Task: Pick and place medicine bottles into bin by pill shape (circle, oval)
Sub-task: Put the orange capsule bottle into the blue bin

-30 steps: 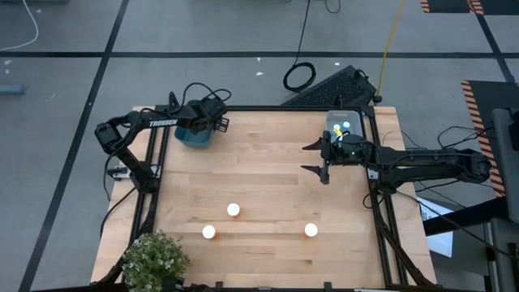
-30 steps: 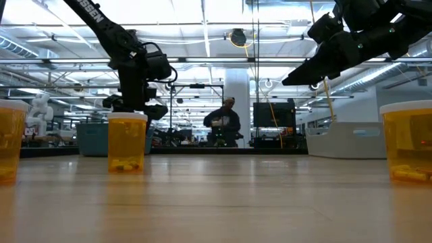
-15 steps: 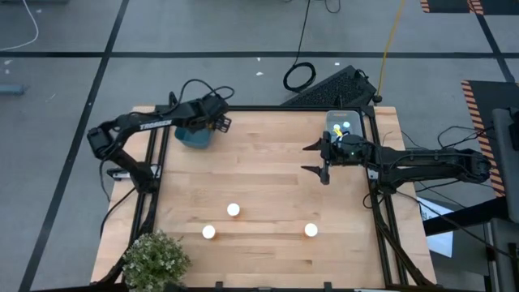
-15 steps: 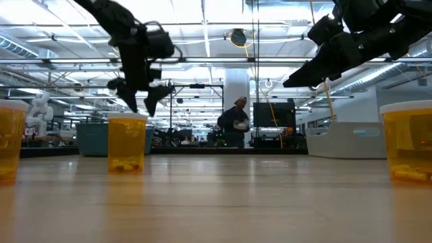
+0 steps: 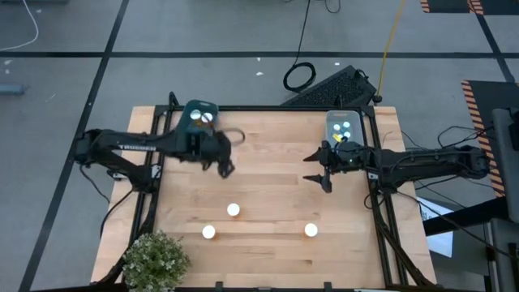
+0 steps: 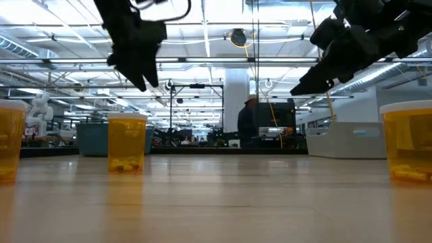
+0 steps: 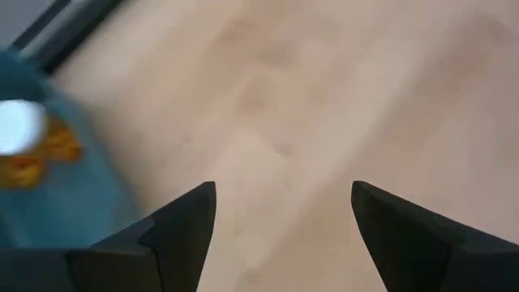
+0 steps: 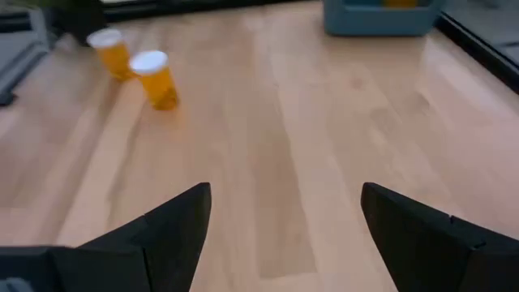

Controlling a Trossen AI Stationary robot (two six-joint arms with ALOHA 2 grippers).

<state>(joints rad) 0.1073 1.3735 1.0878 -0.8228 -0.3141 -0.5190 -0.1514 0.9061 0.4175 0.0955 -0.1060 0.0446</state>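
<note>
Three medicine bottles with white caps stand upright on the wooden table [image 5: 268,243] toward its near side: one [image 5: 233,210] a little farther in, one [image 5: 209,232] just beside it nearer the front edge, and one [image 5: 310,230] well apart to the right. At the far left corner sits a teal bin [image 5: 200,114] with two orange bottles inside it, their white caps showing; at the far right corner sits a pale bin [image 5: 344,126] with small items in it that cannot be made out clearly. The left gripper [image 5: 225,165] hangs above bare wood just in front of the teal bin, fingers spread and holding nothing, as its wrist view shows only tabletop between the two dark fingers [image 7: 174,235]. The right gripper [image 5: 318,169] hovers over the table beside the pale bin, also spread wide and empty. From table height, the bottles show orange bodies with pills at the bottom.
</note>
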